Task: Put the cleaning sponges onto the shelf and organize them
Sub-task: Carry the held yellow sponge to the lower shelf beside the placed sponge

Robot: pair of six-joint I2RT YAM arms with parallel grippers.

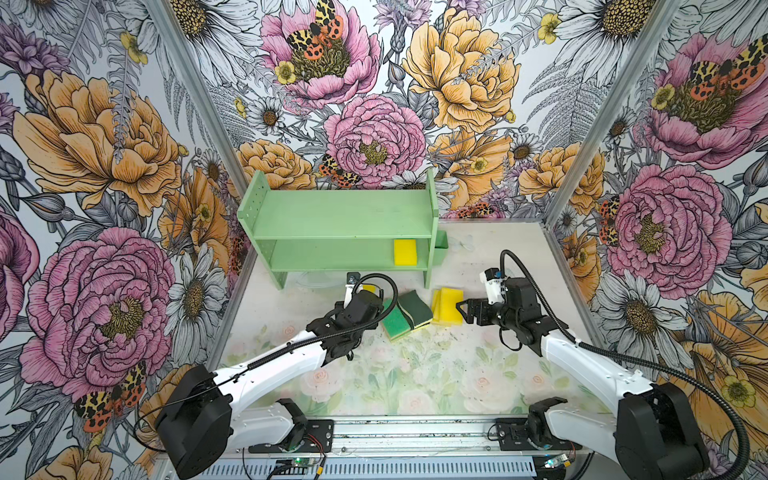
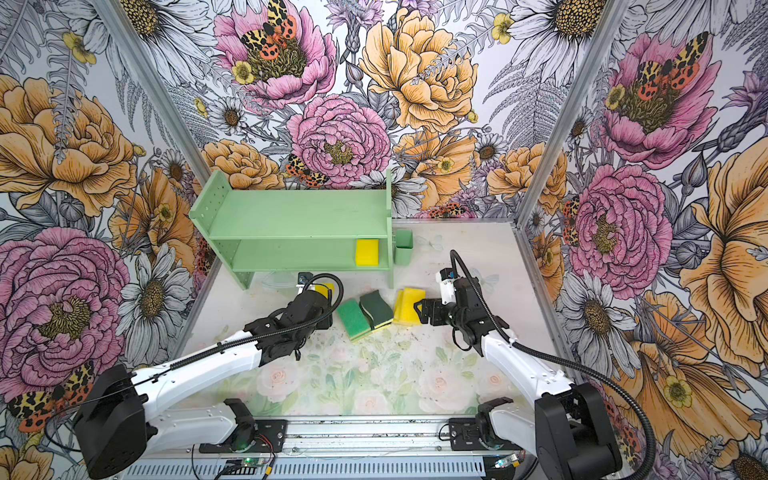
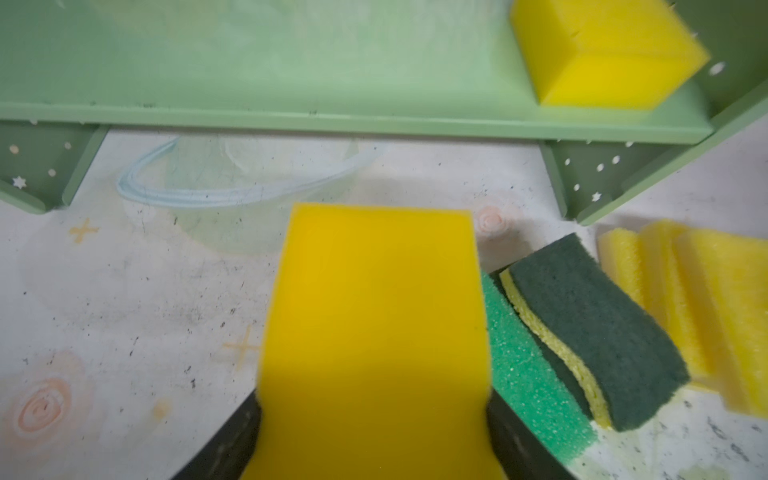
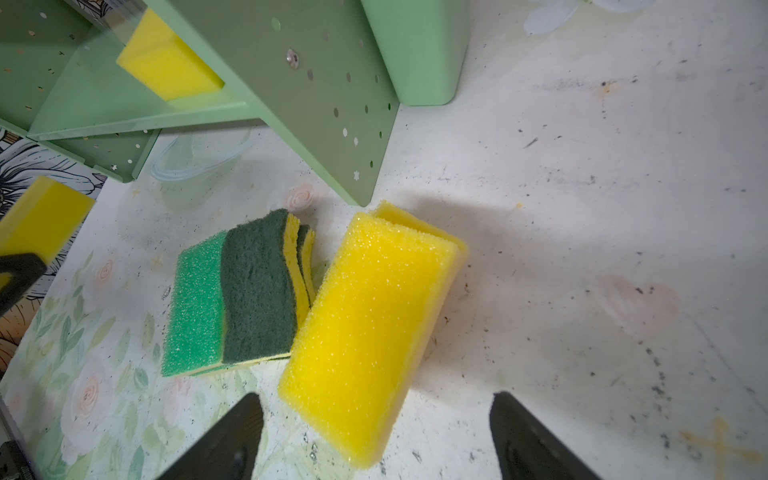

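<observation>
The left hand [image 3: 374, 419] clamps a plain yellow sponge [image 3: 374, 299] just before the shelf [image 1: 340, 216]; carried low, it may snag its lower front edge. The right hand [image 4: 380, 440] gapes over stacked yellow sponges [image 4: 365, 332] on the bench [image 4: 582, 187].

A pale, flower-printed, speckled counter [image 1: 415, 374] is seen, with the mint-green shelf [image 1: 340, 212] stood at its back. One yellow sponge [image 1: 405, 252] is laid at the right end of the lower tier. In front of the shelf, a bright-green-topped sponge [image 1: 392, 322] is laid on the counter, dark-green-topped sponges [image 1: 415, 307] are leaned on it, and a pile of yellow sponges [image 1: 449, 305] is set just beside them.
</observation>
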